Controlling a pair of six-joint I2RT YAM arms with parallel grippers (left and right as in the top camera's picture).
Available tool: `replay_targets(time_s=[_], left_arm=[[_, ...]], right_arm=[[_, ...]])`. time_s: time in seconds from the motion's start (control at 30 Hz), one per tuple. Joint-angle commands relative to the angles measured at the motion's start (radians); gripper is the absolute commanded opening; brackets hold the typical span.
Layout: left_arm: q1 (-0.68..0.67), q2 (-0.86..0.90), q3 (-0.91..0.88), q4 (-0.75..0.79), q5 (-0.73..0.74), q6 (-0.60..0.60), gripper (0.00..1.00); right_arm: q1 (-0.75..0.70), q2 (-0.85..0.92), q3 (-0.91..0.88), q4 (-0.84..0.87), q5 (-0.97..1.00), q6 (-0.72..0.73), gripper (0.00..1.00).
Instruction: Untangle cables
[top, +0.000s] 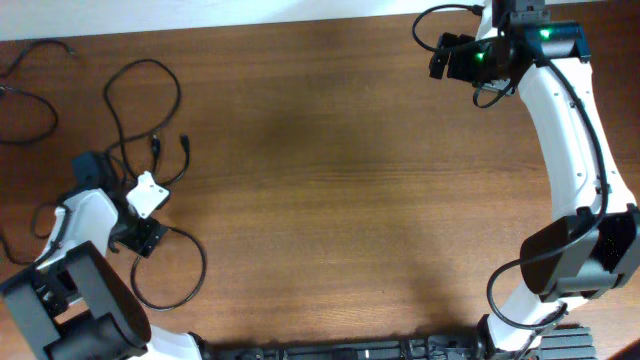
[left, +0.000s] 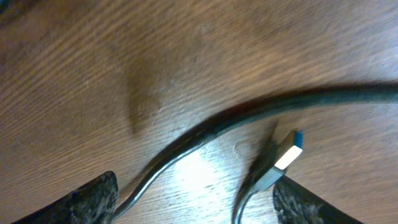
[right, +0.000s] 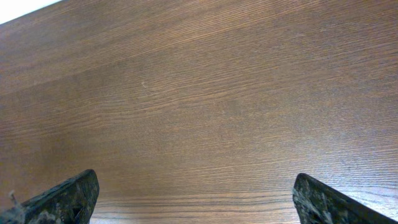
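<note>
Black cables (top: 140, 90) lie in tangled loops on the left of the wooden table (top: 330, 180), with two plug ends (top: 158, 148) near the middle of the tangle. My left gripper (top: 146, 238) is low over a cable loop (top: 190, 275). In the left wrist view its jaws (left: 199, 208) are open, and a black cable (left: 205, 134) and a silver USB plug with a blue insert (left: 285, 154) lie between them. My right gripper (top: 440, 57) is at the far right back, open (right: 196, 205) and empty over bare wood.
A second thin black cable (top: 25, 95) lies at the far left edge and runs out of view. The table's far edge (top: 250, 25) meets a white surface.
</note>
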Motion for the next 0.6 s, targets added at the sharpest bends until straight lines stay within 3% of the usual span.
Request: replay_targets(time_s=[0.0, 0.13, 0.17, 0.2, 0.27, 0.3, 0.33, 0.4, 0.47, 0.53, 0.57], left_arm=[[0.076, 0.03, -0.015, 0.023, 0.066, 0.054, 0.79], [0.082, 0.128, -0.015, 0.026, 0.123, 0.054, 0.78], [0.081, 0.144, -0.015, 0.026, 0.124, 0.054, 0.69], [0.081, 0.162, -0.015, 0.026, 0.122, 0.054, 0.43], [0.081, 0.163, -0.01, 0.085, -0.013, 0.072, 0.21], [0.08, 0.162, 0.005, 0.092, -0.006, 0.067, 0.0], [0.08, 0.162, 0.031, 0.092, 0.047, 0.02, 0.0], [0.08, 0.162, 0.095, 0.09, 0.073, -0.096, 0.0], [0.08, 0.155, 0.204, 0.085, 0.077, -0.328, 0.0], [0.08, 0.121, 0.353, -0.011, 0.077, -0.691, 0.0], [0.081, 0.105, 0.418, -0.064, 0.078, -0.77, 0.0]], right_arm=[[-0.001, -0.022, 0.001, 0.001, 0.001, 0.005, 0.99], [-0.001, -0.023, 0.001, 0.001, 0.001, 0.005, 0.98], [-0.001, -0.022, 0.001, 0.001, 0.001, 0.005, 0.98], [-0.001, -0.022, 0.001, 0.001, 0.001, 0.005, 0.99], [-0.001, -0.022, 0.001, 0.001, 0.001, 0.005, 0.98], [-0.001, -0.022, 0.001, 0.001, 0.001, 0.005, 0.99], [-0.001, -0.022, 0.001, 0.001, 0.001, 0.005, 0.98], [-0.001, -0.022, 0.001, 0.001, 0.001, 0.005, 0.98], [-0.001, -0.023, 0.001, 0.001, 0.001, 0.005, 0.98], [-0.001, -0.023, 0.001, 0.001, 0.001, 0.005, 0.98], [-0.001, -0.022, 0.001, 0.001, 0.001, 0.005, 0.99]])
